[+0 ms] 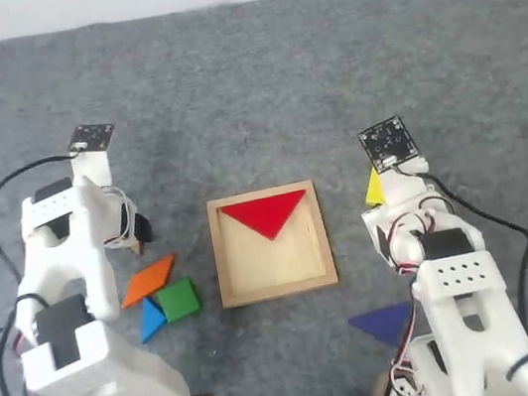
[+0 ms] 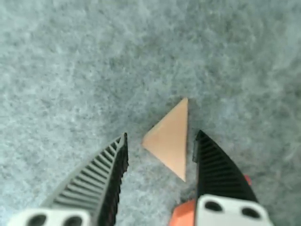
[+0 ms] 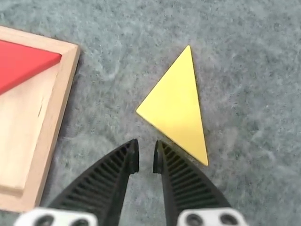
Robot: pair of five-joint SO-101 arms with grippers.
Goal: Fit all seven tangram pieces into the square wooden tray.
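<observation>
Slippage is your main worry at the left gripper (image 2: 161, 136): its fingers are spread wide and straddle the small tan triangle (image 2: 168, 139), which lies flat on the grey carpet (image 2: 70, 56). One finger is close beside a straight edge and the other stands a little off a corner. Close from there and, I judge, the near finger meets the piece first and shoves it sideways, or the slanted edges squeeze it out from between the pads. A thin flat piece on fuzzy pile gives you little to bite on. Watch the right gripper (image 3: 146, 143) too: its fingers are pressed almost together on nothing, tips just beside a corner of the yellow triangle (image 3: 176, 106). Lower it like that and you are likely to nudge the piece across the carpet rather than grasp it, so spread it first. The square wooden tray (image 1: 279, 290) sits between the two arms and holds just the red triangle (image 1: 265, 215), tucked against its far side. The orange parallelogram (image 1: 147, 280), green square (image 1: 177, 298) and small blue triangle (image 1: 151, 319) lie clustered outside it near the left arm, and a dark blue triangle (image 1: 384, 322) lies by the right arm's base. With six pieces to go, any one dropped in askew could block the rest — or catch on the rim.
</observation>
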